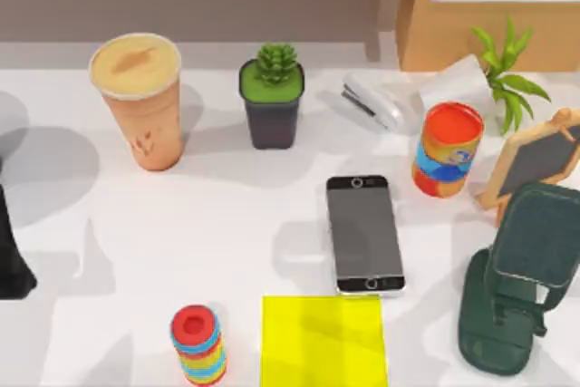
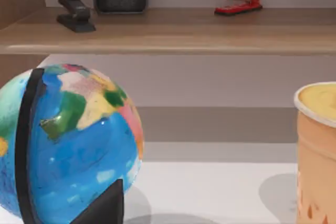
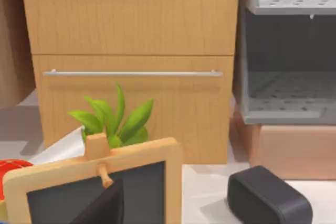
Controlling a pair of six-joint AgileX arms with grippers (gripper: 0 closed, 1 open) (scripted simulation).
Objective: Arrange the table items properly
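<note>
Lying flat, smartphone (image 1: 364, 234), long axis front-to-back

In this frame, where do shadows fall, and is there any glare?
Top view: soft grey shadows spread left of the drink cup and smartphone, whose screen shows no glare. Left wrist view: a faint highlight on the globe, and a shadow on the table by the cup.

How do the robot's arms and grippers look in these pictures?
The left arm is a plain black shape at the left edge of the table in the top view. The left gripper and the right gripper each appear as a matte black pointed wedge. I see no cables or markings.
</note>
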